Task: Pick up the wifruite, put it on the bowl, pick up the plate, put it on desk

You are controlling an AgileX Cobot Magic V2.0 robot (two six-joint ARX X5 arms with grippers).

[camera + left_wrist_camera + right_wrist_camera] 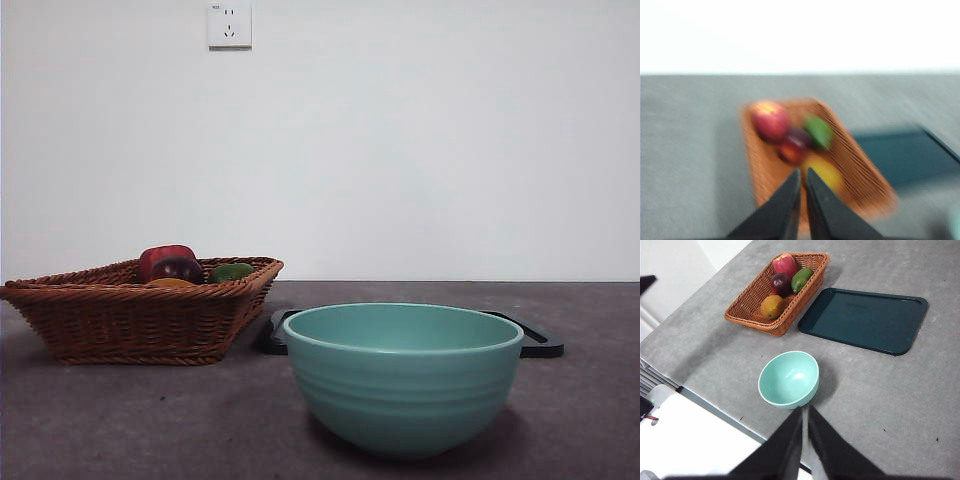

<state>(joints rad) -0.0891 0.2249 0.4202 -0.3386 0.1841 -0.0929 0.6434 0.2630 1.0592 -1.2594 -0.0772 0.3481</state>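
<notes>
The wifruite (771, 306) is orange-brown and lies in a wicker basket (747, 310), at the end nearest the bowl; its top just shows over the rim (170, 283). The mint-green bowl (403, 375) (789, 378) stands empty on the desk (880, 390). The plate (865, 320), a dark teal rectangular tray, lies flat behind the bowl (540, 343). My left gripper (803, 172) is shut and empty, hanging in the air in front of the basket in a blurred view. High above the desk's front edge, my right gripper (805, 410) is shut and empty.
Also in the basket (130, 320) are a red apple (785, 264), a dark red-purple fruit (781, 283) and a green fruit (801, 279). The basket stands just off the plate's left edge. A white wall rises behind the desk (100, 420).
</notes>
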